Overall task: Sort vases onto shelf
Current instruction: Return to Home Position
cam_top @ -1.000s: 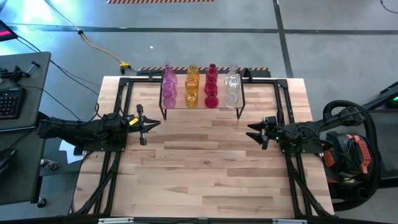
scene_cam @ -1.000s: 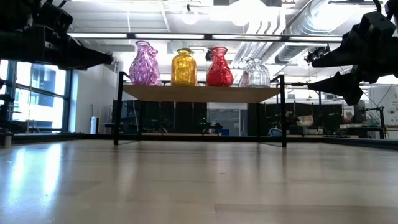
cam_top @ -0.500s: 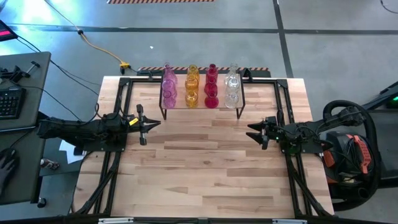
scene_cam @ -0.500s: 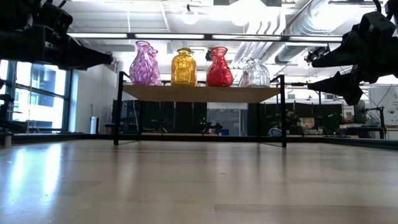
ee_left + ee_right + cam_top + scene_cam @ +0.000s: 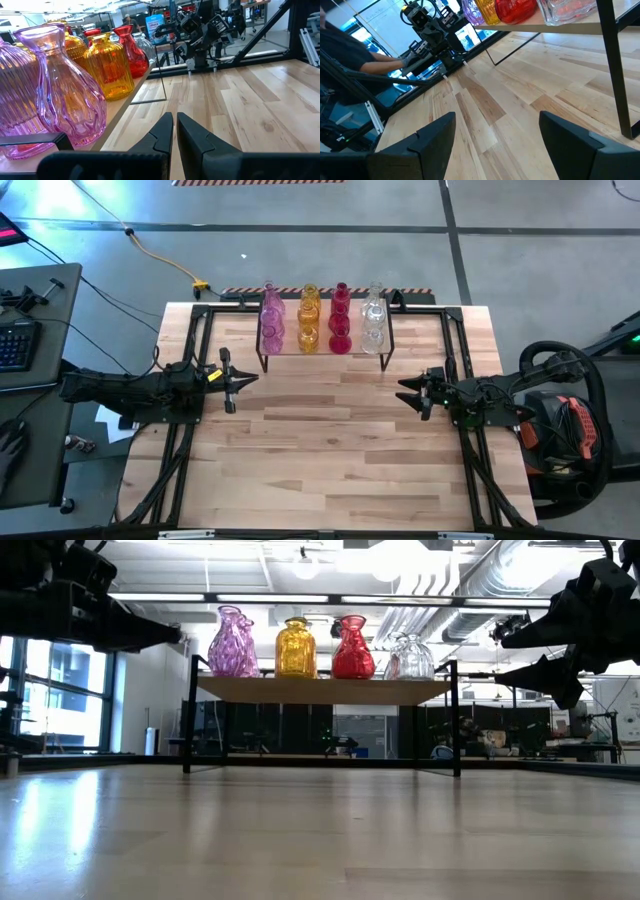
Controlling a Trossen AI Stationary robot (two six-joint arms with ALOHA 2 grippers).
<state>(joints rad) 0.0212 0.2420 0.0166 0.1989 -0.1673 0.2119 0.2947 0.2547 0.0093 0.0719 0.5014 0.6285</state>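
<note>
The job at hand is to park both arms, and from the look of it they are at or very near rest. The left gripper [image 5: 245,377] hangs over the left side of the table [image 5: 330,460], pointing inward, with its fingers together and only a hairline gap between them. It holds nothing. The right gripper [image 5: 405,392] hangs over the right side, facing the left one, with its fingers wide apart and nothing between them. Both sit nearer the front than the shelf [image 5: 320,690] and are clear of its wire legs.

To do this well, any last settling should be slow and should draw away from the shelf, never across it. The glass stands close together on a light rack, so a knock to a leg could topple a whole row. The right arm needs the more care, I judge, because its spread fingers reach wider and a shelf leg stands close by in its wrist view. Bringing those fingers together would make a tidier rest pose.

All the vases in view stand on the shelf at the far middle of the table, sorted by colour into four rows that run from front to back. From the left they are the pink vases [image 5: 232,643], the amber vases [image 5: 296,648], the red vases [image 5: 352,648] and the clear vases [image 5: 410,658]. They stand upright with their necks up. The glass lets light through, and where it shows best, in the left wrist view, nothing can be seen inside them, so they appear empty.
</note>
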